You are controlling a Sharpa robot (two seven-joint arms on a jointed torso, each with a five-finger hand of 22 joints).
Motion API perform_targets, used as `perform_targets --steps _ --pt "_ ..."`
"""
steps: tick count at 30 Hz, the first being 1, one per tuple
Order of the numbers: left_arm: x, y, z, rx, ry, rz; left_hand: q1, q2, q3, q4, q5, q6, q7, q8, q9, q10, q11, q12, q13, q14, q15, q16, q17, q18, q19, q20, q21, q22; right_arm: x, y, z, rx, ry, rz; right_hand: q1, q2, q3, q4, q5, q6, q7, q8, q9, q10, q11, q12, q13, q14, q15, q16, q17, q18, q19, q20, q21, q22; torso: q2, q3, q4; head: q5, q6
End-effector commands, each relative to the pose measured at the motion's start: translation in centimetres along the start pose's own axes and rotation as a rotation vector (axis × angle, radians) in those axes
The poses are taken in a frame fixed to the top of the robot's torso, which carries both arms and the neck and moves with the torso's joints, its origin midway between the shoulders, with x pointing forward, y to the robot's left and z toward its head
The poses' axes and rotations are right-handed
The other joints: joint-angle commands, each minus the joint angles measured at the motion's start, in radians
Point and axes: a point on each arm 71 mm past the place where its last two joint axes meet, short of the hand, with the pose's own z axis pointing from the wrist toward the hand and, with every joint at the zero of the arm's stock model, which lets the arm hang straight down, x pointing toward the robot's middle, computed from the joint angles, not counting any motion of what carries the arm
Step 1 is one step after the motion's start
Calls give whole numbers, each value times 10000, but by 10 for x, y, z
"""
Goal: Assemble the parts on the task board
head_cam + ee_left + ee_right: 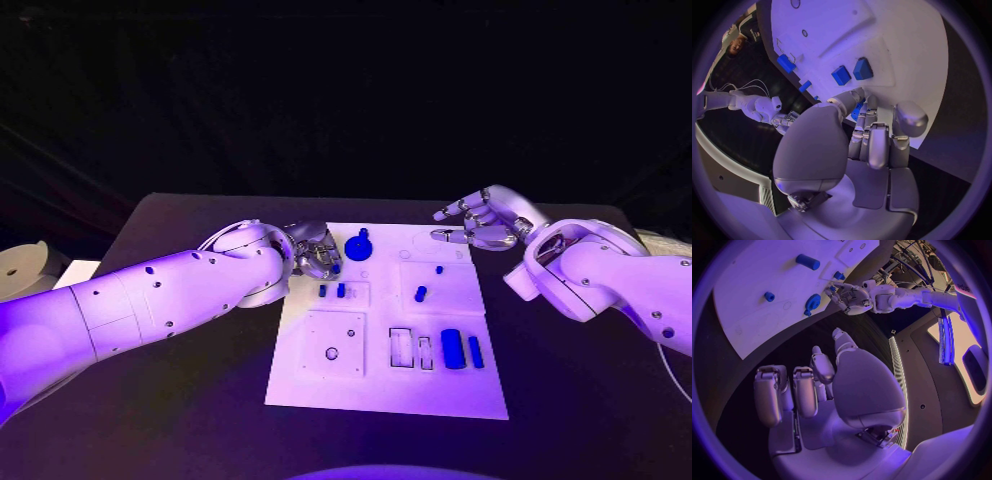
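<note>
The white task board (387,390) lies flat on the black worktop (577,380). A round blue part (358,246) with a knob sits near its far edge. Two small blue pegs (330,291) stand at mid-left and another (420,294) at centre. Two long blue bars (462,348) lie side by side at the near right.

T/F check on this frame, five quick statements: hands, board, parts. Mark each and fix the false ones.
1. The right hand holds a blue part. False: it holds nothing, fingers apart, at the board's far right corner.
2. The left hand is at the far left edge of the task board. True.
3. A gear-shaped blue part lies near the left hand. True.
4. The two long blue parts lie off the board on the black table. False: they lie on the board's near right area.
5. The left hand's fingers pinch a small blue piece. True, as the left wrist view suggests.
</note>
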Motion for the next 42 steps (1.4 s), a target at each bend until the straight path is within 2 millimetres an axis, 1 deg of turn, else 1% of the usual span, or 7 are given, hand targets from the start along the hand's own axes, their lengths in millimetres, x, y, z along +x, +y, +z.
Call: perform_targets --steps 1,9,13,20,29,36,42 --pt "1 3 0 -113 49 113 -62 -5 -53 -43 -69 -93 20 -59 -17 -67 11 -82 -4 409 51 -37 -19 -176 231 54 -38 -4 2 -1 0 84 257 -98 -1 84 -64 -6 22 53 -5 12 3 -153 16 -196 -111 825 -20 -77 1642 91 328 -36 -115 1346 -4 0 -5 0 10" --pt "-2 9 -7 -9 -134 -196 -237 -215 -579 -46 -22 -880 -175 -51 -12 -609 -22 -346 -30 361 26 -125 -248 -132 205 69 -196 -106 0 -8 0 269 438 -1242 696 157 184 -8 -541 125 61 56 22 -3255 108 -6714 -4753 595 18 -769 772 385 -352 -32 -985 16 -13 -3 -16 -48 56" --pt "-8 17 -13 17 -326 -621 -132 -132 -916 -95 20 -984 -162 -34 1 -928 26 -359 -32 350 66 -150 -325 -129 204 99 -269 -155 -2 -11 0 222 540 -2546 1297 -70 629 -78 -821 422 106 52 12 -2810 220 -8521 -7139 611 -4 -901 641 349 -274 93 -1003 23 -17 1 -5 -87 87" --pt "-24 35 -29 474 -1152 -2687 457 358 -312 -382 109 -260 118 276 93 -806 175 -154 -9 322 158 -167 -376 -58 55 169 -754 -513 0 -13 0 90 842 -5322 1840 -208 1391 -238 -1292 1052 -126 131 46 -2355 92 -9416 -8784 612 12 -1032 494 372 -214 -10 -1004 49 -8 6 11 -162 159" --pt "-38 42 -48 1815 -2393 -9642 297 448 647 -545 12 91 288 311 23 -639 246 141 -21 -1002 247 -1837 -3565 522 -1389 256 -4055 -2964 13 -12 -1 114 1431 -7536 1691 -622 2393 -42 -1959 1316 -240 8 17 -2106 65 -10084 -10248 622 -12 -1117 398 381 -206 -35 -1061 0 1 -17 -8 -556 208" --pt "-38 42 -57 2415 -2565 -13050 -109 570 234 -370 -18 148 225 323 31 -487 184 454 35 -1263 238 -1984 -3938 561 -1639 301 -4270 -3084 27 -13 3 76 1826 -8029 1491 -854 2981 97 -2074 1300 -265 -11 7 -2137 76 -10338 -10959 616 -74 -1199 304 397 -234 -90 -1138 -86 5 -18 -7 -623 241" --pt "-38 39 -60 2636 -2497 -13687 -149 589 136 -372 -19 162 216 330 33 -486 174 515 41 -1312 233 -2006 -4018 565 -1666 304 -4296 -3100 39 -12 8 -25 2077 -8054 1392 -917 3275 142 -2095 1287 -284 -11 7 -2191 67 -10374 -11312 609 -136 -1263 228 412 -254 -146 -1193 -149 3 -12 -1 -639 237"
